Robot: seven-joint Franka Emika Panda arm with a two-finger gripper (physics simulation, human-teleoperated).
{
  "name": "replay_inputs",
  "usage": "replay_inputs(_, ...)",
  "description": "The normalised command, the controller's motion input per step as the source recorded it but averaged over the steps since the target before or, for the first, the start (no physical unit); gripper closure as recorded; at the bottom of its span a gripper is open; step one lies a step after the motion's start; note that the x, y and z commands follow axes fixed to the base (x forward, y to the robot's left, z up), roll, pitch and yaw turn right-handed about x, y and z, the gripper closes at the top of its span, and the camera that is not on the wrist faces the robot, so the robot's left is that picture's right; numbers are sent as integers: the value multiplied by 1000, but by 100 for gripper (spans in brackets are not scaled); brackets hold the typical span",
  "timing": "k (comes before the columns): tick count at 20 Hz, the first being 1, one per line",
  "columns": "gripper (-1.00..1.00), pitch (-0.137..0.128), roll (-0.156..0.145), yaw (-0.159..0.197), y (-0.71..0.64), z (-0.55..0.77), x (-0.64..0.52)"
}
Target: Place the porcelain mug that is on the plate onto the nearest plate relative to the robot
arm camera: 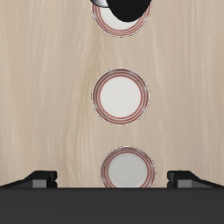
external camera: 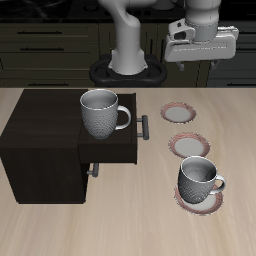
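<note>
The porcelain mug [external camera: 200,181] sits on the plate [external camera: 202,199] near the table's front edge. The gripper [external camera: 199,58] hangs far back above the nearest plate [external camera: 180,113], jaws wide apart and holding nothing.

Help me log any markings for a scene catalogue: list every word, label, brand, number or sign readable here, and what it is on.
No readable text in either view.
The porcelain mug and the larger mug: only faint speckles, no print.
The three plates, e.g. the nearest plate: striped rims only.
The dark cabinet, the table and the claw: plain, no labels.
</note>
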Motion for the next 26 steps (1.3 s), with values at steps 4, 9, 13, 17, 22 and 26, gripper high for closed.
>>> replay_inputs(4, -100, -7, -15, 28, 116, 71, 371)
replay_inputs(9, -100, -39, -2, 22, 118, 86, 335)
replay_inputs(13, -100, -11, 27, 21, 109, 58, 447)
replay_inputs(17, -100, 17, -48, -38, -100, 1, 455)
replay_inputs(22, -100, -12, -39, -18, -102, 91, 523)
replay_inputs(26, -100, -44, -59, 1, -122, 206, 349)
